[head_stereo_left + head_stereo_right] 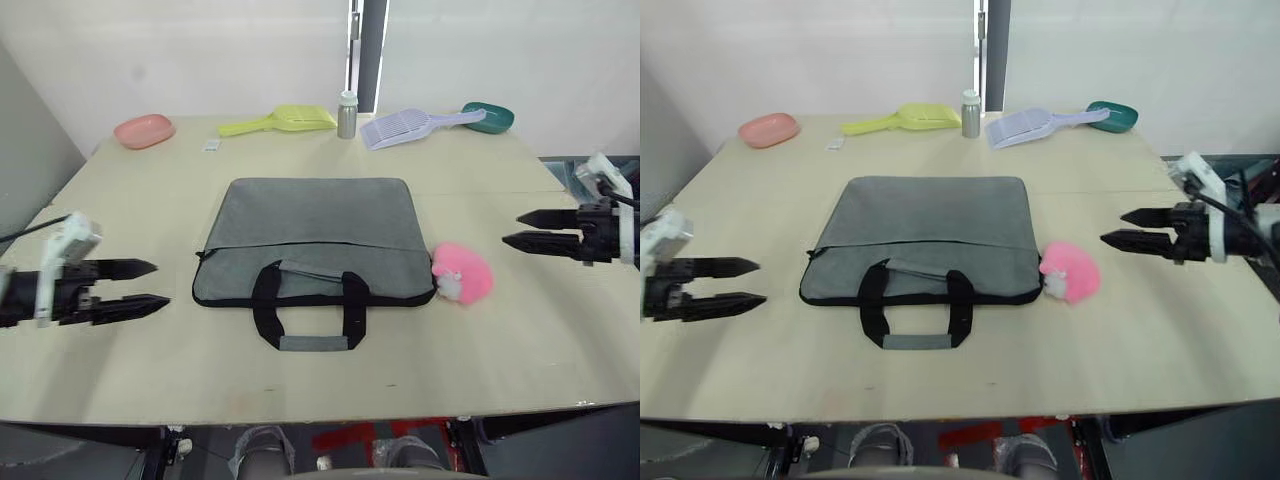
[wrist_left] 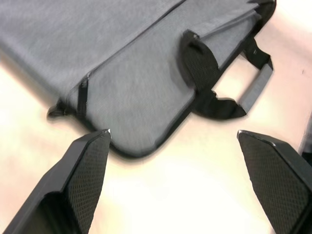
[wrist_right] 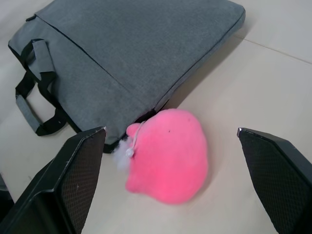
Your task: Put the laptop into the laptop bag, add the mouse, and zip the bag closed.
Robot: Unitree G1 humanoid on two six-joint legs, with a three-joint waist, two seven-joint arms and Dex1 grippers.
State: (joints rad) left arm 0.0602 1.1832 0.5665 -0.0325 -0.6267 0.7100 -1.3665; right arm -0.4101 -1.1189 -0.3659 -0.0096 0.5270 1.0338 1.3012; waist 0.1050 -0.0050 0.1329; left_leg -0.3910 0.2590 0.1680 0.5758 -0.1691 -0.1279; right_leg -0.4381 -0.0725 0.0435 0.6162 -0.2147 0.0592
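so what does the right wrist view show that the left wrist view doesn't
Right wrist view: a fluffy pink plush toy lying against one corner of the grey laptop bag, framed by the right gripper, fingers spread open.

Left wrist view: the opposite corner of the bag with a black zipper tab, seen between the left gripper's open fingers.

Both: the bag lying flat on the tan table, with its black handles toward the robot.
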